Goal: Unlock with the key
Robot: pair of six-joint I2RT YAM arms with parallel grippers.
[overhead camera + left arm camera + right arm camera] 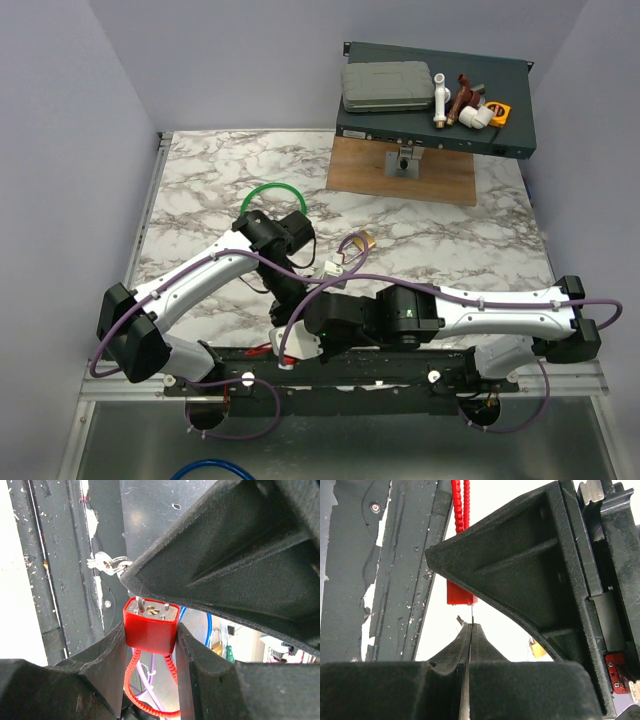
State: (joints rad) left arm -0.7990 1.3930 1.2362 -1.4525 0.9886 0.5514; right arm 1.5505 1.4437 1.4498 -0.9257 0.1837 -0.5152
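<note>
Red lock body (150, 627) sits clenched in your left hand (150, 632), your right hand (470, 628) pinches the key (470, 615) at its keyhole face; inserting and turning look not yet done.

**Table** (200, 180), far right part: board (450, 178); on board, small stand (405, 160); above stand, flat unit (430, 132), bearing case (385, 86) at left and pipe fittings (455, 100) just right of case.

**Left of centre:** cable loop (270, 188), behind wrist of left arm (200, 275).

**Centre:** padlock (363, 240), right of cable loop and apart from it, before board.

**Above near edge, between arm bases:**
- small lock (149, 632) between fingers of left hand (150, 626)
- cord loop (455, 502) running back between those fingers
- right hand (470, 628) just before lock's keyhole face
- key (470, 613) pinched at right hand's fingertips
- ring of keys (107, 566) beside them
</note>
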